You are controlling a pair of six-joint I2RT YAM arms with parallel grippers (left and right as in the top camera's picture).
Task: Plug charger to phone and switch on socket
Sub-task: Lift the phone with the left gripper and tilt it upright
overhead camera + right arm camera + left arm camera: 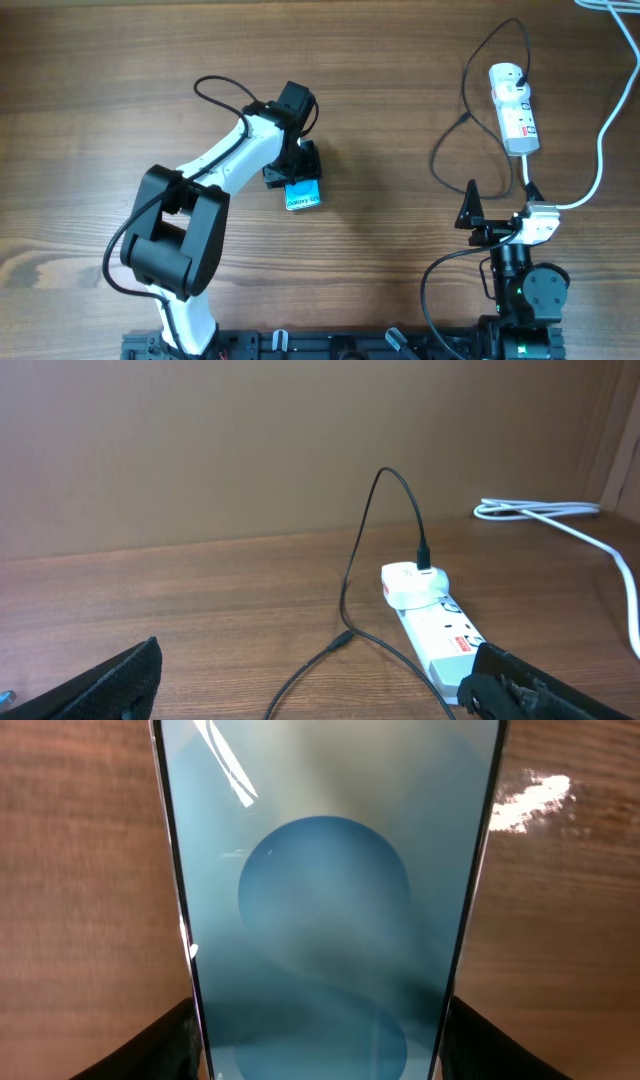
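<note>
The phone (303, 195), with a teal-blue screen and a white text band, is held tilted up off the table, left of centre. It fills the left wrist view (330, 900). My left gripper (298, 165) is over its far end, with a black finger against each long edge (320, 1055). The white socket (513, 110) lies at the far right and also shows in the right wrist view (440, 635). The charger's plug head (412, 582) sits in the socket. Its black cable loops across the table, and the connector tip (342, 640) lies loose left of the socket. My right gripper (500, 203) is open and empty, near the socket's close end (310, 695).
The socket's thick white cord (600, 150) curves off to the right and up to the table's far right corner, and shows in the right wrist view (540, 512). Black arm cables loop near both arm bases. The table is brown wood.
</note>
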